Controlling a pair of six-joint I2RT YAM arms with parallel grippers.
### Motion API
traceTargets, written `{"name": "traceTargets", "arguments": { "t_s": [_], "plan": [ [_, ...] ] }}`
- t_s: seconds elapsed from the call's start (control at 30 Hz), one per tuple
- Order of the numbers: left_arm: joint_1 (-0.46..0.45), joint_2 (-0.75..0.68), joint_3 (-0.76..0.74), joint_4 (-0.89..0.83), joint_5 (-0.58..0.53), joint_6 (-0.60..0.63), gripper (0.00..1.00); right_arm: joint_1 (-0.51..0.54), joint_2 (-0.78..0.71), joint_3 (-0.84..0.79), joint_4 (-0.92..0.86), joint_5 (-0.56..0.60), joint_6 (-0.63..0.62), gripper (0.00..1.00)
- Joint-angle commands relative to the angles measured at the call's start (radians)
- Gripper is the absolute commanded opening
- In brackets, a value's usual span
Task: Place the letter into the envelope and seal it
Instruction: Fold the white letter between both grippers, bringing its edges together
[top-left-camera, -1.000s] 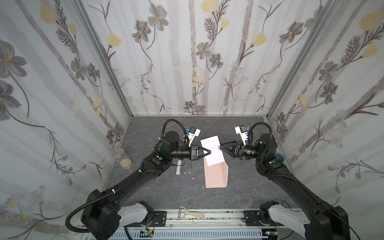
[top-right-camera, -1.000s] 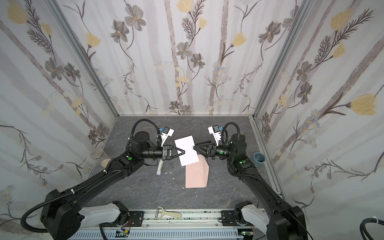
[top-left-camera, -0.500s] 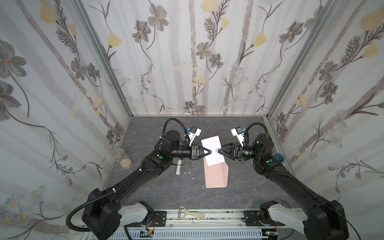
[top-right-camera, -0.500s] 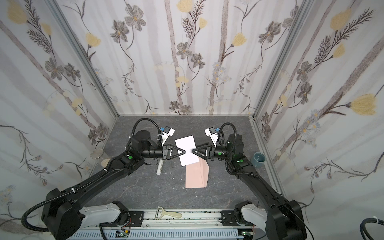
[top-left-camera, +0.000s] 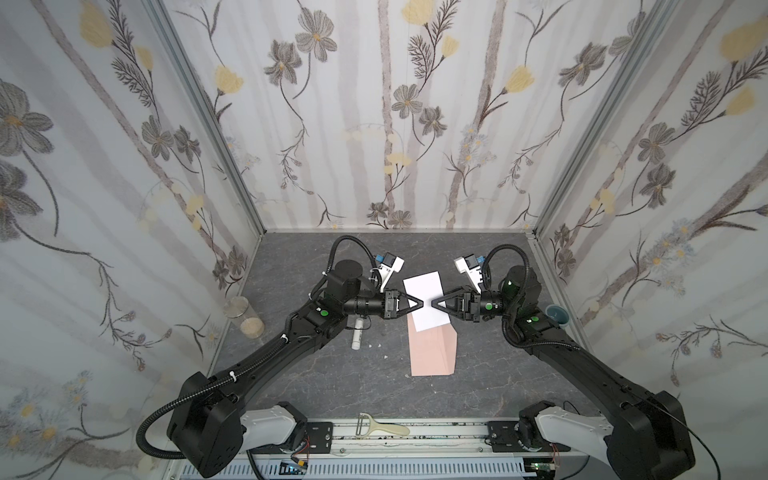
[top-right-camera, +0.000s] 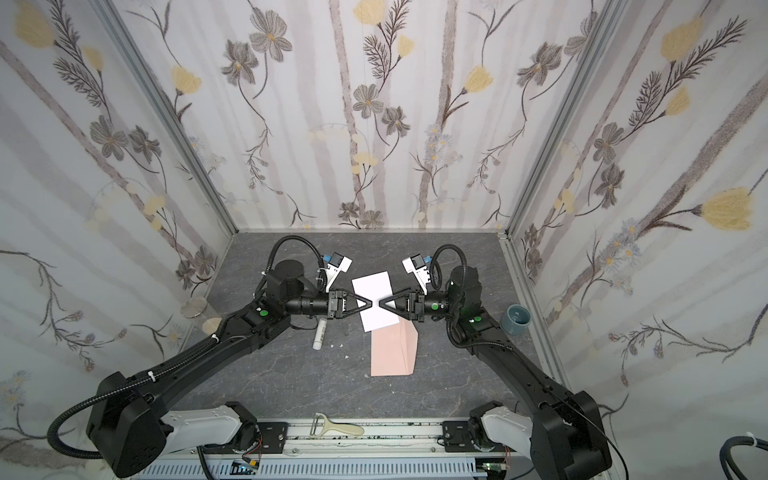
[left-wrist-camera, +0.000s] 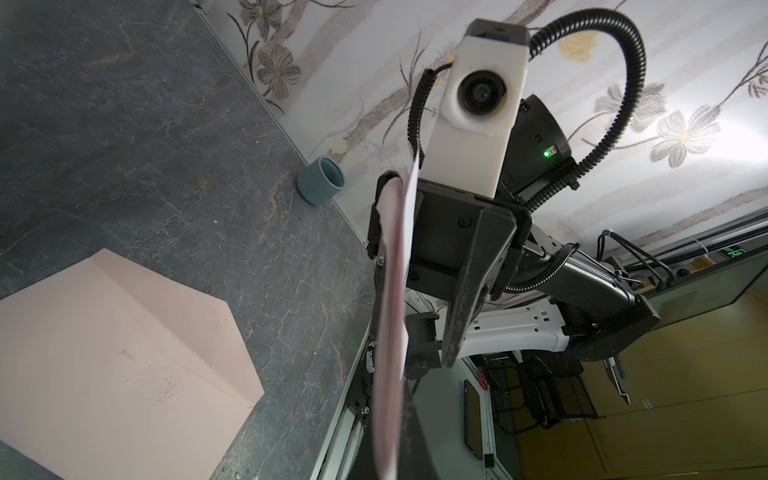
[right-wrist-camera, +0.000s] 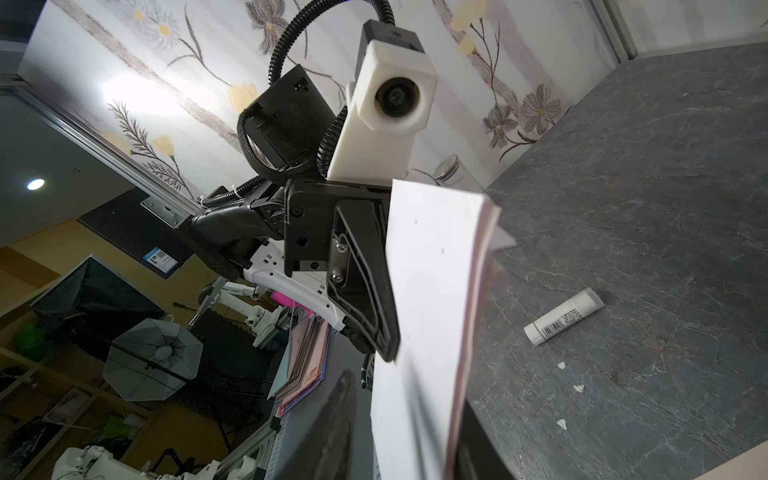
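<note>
Folded letter (top-left-camera: 430, 318) hangs clamped in left gripper (top-left-camera: 419, 301), right gripper (top-left-camera: 434, 302) part-open astride it — envelope (top-left-camera: 432, 353) lies unfilled, unsealed.

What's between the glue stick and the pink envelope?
Between white glue-stick tube and pale pink paper envelope: only grey marbled tabletop with tiny white scraps, in both top views.

Left end effector (top-left-camera: 420, 302) clamped, right end effector (top-left-camera: 434, 304) parted
</note>
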Motion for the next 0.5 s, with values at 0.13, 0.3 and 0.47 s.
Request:
{"name": "traceTargets", "arguments": {
  "t_s": [0.13, 0.3, 0.47],
  "plan": [
    [0.001, 0.0, -0.003, 0.017, -0.008, 0.018, 0.0, 0.002, 0.018, 0.012, 0.034, -0.015, 0.003, 0.14],
    [0.001, -0.001, -0.007, 0.017, -0.043, 0.021, 0.0, 0.001, 0.019, 0.011, 0.021, -0.001, -0.001, 0.0],
    [0.006, 0.023, -0.012, 0.017, -0.118, 0.015, 0.29, 0.002, 0.011, 0.012, -0.05, 0.05, -0.046, 0.0]
  ]
}}
